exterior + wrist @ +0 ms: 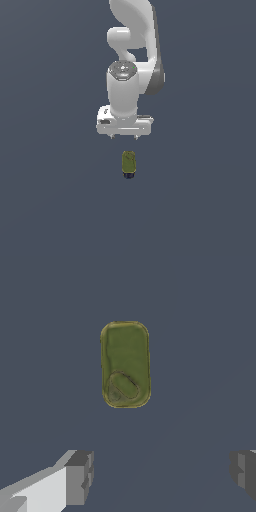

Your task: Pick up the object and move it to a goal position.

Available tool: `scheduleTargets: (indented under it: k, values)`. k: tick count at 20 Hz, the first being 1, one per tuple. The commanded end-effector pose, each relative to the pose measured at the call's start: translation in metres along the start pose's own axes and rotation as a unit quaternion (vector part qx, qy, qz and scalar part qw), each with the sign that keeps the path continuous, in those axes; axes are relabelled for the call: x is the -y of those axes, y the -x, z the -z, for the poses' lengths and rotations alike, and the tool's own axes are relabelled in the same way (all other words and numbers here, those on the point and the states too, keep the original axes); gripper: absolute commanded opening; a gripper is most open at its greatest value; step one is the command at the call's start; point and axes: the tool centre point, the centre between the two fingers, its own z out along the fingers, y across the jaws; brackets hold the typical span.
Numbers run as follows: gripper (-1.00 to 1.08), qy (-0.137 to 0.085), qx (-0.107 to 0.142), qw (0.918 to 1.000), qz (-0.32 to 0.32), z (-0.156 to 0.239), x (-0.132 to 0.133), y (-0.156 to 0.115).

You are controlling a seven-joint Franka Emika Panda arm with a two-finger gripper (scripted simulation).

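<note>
The object (128,164) is a small olive-green rounded box with a dark end, resting on the dark grey floor just below the arm's hand in the exterior view. From the wrist camera the object (125,364) appears as a rounded green oblong with an oval mark on it. My gripper (125,136) hovers above it, apart from it. In the wrist view the gripper (162,473) is open, its two grey fingertips (80,476) spread far wider than the object, with nothing between them.
The white arm (132,55) rises behind the hand. A plain dark grey floor (50,200) spreads all around, with no other objects in view.
</note>
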Motion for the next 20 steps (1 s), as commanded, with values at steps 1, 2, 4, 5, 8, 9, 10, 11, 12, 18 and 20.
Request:
scheduleTargets:
  k: [1,2,4,5,8,9,10,11,12,18,20]
  values:
    - [1.00,0.000,0.000,1.0000,0.000,0.000,0.000,0.000]
    - [1.00,0.000,0.000,1.0000,0.000,0.000,0.000,0.000]
    - [1.00,-0.002,0.000,1.0000,0.002,0.001,0.004,-0.001]
    - [1.00,-0.004,0.000,1.0000,0.004,0.002,0.006,-0.001]
    - [1.00,-0.010,-0.001,0.9999,0.010,0.004,0.017,-0.002]
    - [1.00,-0.011,-0.001,0.9999,0.012,0.005,0.019,-0.002]
    - [1.00,-0.012,-0.002,0.9998,0.013,0.006,0.020,-0.002]
    - [1.00,-0.013,-0.002,0.9998,0.013,0.006,0.021,-0.002]
    - [1.00,-0.013,-0.002,0.9998,0.013,0.006,0.021,-0.002]
    - [1.00,-0.011,-0.001,0.9998,0.013,0.002,0.020,-0.007]
    - [1.00,-0.011,-0.001,0.9998,0.014,-0.001,0.020,-0.012]
